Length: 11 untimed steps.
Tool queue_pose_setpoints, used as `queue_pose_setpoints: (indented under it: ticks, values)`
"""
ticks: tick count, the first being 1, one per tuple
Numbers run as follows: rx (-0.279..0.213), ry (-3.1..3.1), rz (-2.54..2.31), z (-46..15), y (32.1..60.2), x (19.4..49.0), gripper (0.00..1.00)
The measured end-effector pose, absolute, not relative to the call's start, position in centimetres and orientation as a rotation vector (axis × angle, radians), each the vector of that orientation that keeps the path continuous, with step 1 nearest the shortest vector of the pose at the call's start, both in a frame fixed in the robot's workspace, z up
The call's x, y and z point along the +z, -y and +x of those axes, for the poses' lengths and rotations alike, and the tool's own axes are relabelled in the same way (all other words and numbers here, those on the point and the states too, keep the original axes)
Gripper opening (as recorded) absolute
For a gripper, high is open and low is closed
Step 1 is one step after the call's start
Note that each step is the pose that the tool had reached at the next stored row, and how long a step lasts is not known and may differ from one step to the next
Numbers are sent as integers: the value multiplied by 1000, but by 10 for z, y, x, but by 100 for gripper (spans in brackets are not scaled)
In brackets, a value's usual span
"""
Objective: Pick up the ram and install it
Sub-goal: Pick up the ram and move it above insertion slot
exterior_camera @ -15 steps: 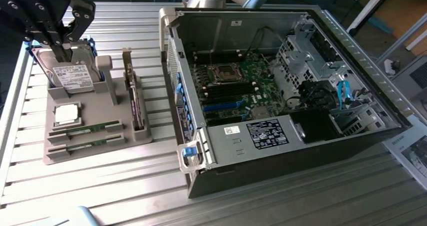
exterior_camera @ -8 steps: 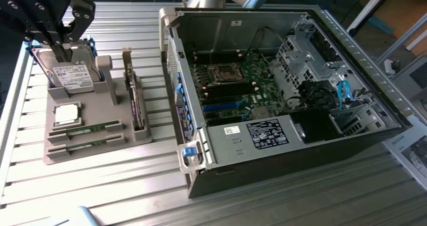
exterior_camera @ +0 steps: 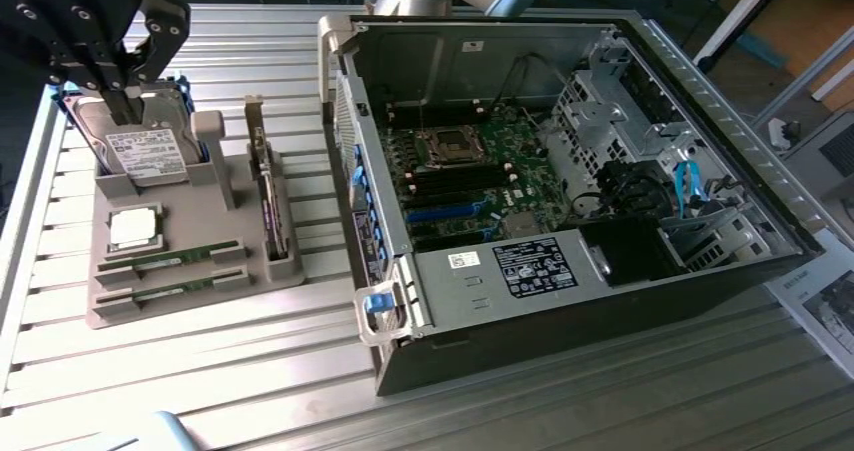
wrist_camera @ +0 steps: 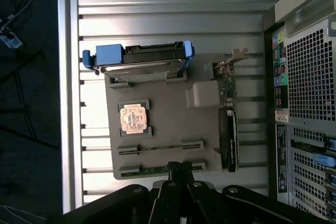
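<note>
We read only the white letters "IQ" on the black body of the gripper (exterior_camera: 123,111) (the rest was cut off at the view's edge). The hard drive's white label (exterior_camera: 144,154) and the power supply's black label (exterior_camera: 534,268) carried print too small to read.
</note>
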State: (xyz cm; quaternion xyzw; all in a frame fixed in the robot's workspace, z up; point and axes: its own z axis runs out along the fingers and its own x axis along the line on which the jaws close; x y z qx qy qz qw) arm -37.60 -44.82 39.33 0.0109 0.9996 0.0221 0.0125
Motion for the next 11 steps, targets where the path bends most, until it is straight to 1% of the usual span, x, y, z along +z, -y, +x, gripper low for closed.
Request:
queue_pose_setpoints:
  ticks: [11]
  values:
    - [71, -3115, -139, -376, 449, 393, 10]
